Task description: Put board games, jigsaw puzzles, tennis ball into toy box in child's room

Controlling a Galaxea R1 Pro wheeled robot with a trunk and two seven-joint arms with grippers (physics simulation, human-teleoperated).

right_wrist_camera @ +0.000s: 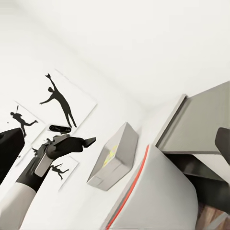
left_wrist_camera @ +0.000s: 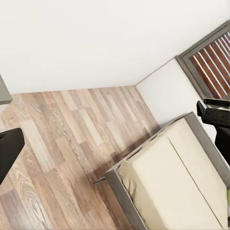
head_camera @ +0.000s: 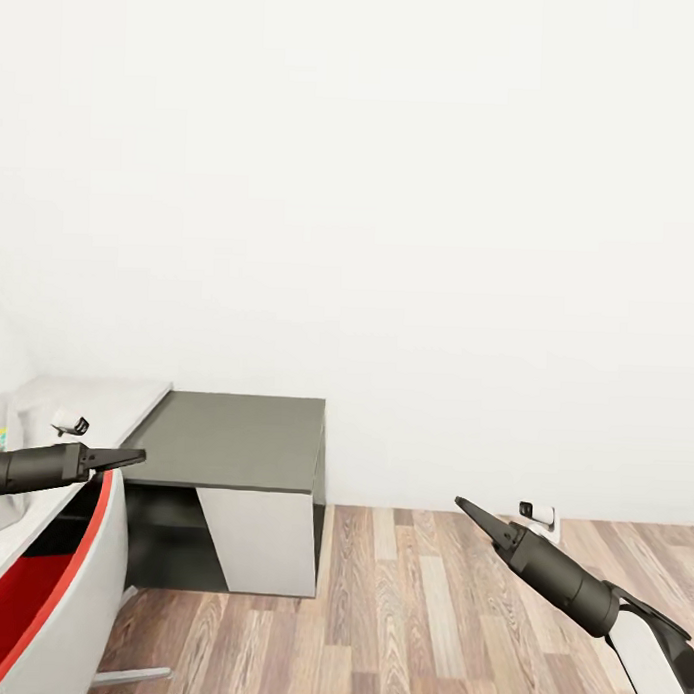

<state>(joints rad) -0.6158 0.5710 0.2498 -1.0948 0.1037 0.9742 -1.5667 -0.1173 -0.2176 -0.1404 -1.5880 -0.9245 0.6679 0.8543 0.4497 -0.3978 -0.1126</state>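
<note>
White wall w/ dark-grey cabinet (head_camera: pixel 234 441) ahead; left gripper (head_camera: pixel 123 458) and right gripper (head_camera: pixel 471 511) both look open, empty, so swing base left toward table (head_camera: pixel 95 403) slowly.

white wall (head_camera: pixel 393 189) | wood floor (head_camera: pixel 428 610) | grey cabinet (head_camera: pixel 234 443) | slatted window (left_wrist_camera: pixel 213 62) | player pics (right_wrist_camera: pixel 60 103)
</note>
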